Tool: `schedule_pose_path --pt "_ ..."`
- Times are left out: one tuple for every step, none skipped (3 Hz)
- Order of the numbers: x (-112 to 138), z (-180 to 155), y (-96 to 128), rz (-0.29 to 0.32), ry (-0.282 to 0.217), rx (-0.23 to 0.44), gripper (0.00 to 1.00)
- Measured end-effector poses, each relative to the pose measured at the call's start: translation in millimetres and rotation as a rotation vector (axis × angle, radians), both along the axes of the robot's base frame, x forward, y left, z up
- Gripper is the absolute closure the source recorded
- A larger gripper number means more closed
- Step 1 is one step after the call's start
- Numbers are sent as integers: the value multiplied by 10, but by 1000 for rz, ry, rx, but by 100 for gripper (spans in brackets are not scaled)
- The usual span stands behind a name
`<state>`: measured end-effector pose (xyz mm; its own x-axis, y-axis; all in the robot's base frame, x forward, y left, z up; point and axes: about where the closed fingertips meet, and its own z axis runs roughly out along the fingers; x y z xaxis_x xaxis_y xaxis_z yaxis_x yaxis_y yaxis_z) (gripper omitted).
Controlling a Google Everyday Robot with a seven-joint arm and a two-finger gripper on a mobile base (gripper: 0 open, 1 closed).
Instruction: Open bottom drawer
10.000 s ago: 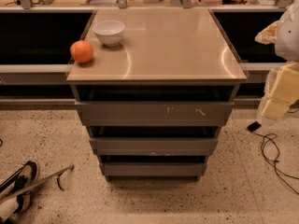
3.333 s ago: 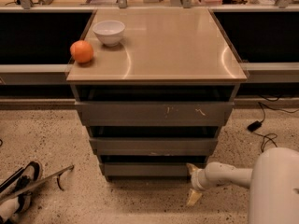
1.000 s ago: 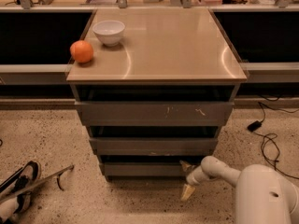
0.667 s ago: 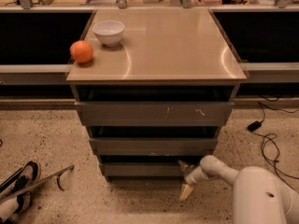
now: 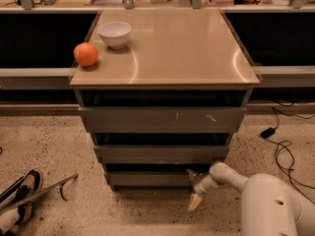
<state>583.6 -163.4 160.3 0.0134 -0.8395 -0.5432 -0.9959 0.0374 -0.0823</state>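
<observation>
The bottom drawer is the lowest and narrowest grey front of the cabinet, and it sits flush with the fronts above. My gripper comes in low from the right on a white arm. It is at the right end of the bottom drawer's front. One dark finger reaches up near the top edge of the front. A pale finger points down toward the floor.
An orange and a white bowl stand on the tan cabinet top. A shoe and a thin rod lie on the floor at left. Black cables lie at right. My white body fills the lower right.
The gripper has come down to the bottom drawer's right end. The drawer itself has not visibly moved.
</observation>
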Motion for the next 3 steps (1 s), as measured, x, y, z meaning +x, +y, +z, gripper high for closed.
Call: schedule_pose_path --pt "-36 29 30 4 21 -1 0" --pt "-182 76 112 26 89 -11 0" --pt "-188 72 119 27 91 -11 0"
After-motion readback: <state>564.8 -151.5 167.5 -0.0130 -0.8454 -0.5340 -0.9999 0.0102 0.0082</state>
